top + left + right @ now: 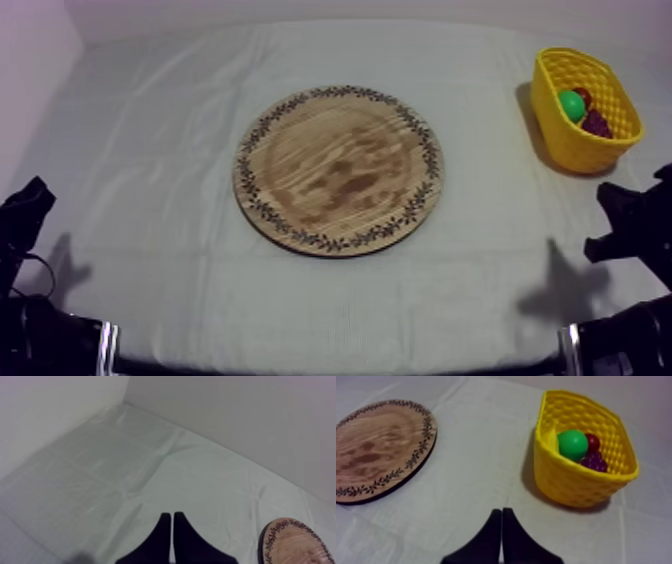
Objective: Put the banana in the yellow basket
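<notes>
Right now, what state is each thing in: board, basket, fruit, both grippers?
Board: flat on the cloth, bare.
Basket: upright, holding green fruit, small red fruit, grapes.
Left gripper: shut, empty, over the cloth.
Right gripper: shut, empty, over the cloth.

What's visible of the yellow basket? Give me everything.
The yellow basket is an oblong tub, plastic by its look, with honeycomb-mesh walls and a smooth rim. It stands upright on the cloth near the table's far right corner, apart from the wooden board. Inside lie a round green fruit, a small red fruit and a dark purple bunch of grapes, close together. Nothing else touches it; the right gripper, shut, sits short of it.
</notes>
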`<action>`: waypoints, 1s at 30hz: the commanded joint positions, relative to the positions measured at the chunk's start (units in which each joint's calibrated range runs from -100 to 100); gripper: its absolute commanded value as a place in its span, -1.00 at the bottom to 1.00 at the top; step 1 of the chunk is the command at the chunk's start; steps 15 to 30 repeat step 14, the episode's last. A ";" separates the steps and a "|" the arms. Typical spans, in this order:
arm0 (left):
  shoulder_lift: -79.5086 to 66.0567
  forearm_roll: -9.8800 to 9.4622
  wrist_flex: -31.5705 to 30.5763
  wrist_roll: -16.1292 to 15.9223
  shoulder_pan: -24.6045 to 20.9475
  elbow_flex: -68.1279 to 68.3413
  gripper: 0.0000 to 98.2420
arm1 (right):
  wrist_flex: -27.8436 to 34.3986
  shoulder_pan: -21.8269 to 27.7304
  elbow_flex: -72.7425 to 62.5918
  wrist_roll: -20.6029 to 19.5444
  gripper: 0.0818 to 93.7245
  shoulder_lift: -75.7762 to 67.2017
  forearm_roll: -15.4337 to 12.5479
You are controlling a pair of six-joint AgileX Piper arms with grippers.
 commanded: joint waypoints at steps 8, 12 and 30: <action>0.04 0.03 0.00 0.02 -0.02 0.00 -1.00 | -0.15 1.90 0.24 2.22 -0.99 -3.34 0.29; 0.04 0.03 0.00 0.02 -0.02 0.00 -1.00 | -0.14 2.40 0.24 2.39 -0.99 -3.43 0.31; 0.04 0.03 0.00 0.02 -0.02 0.00 -1.00 | -0.14 2.48 0.25 2.34 -0.99 -3.45 0.31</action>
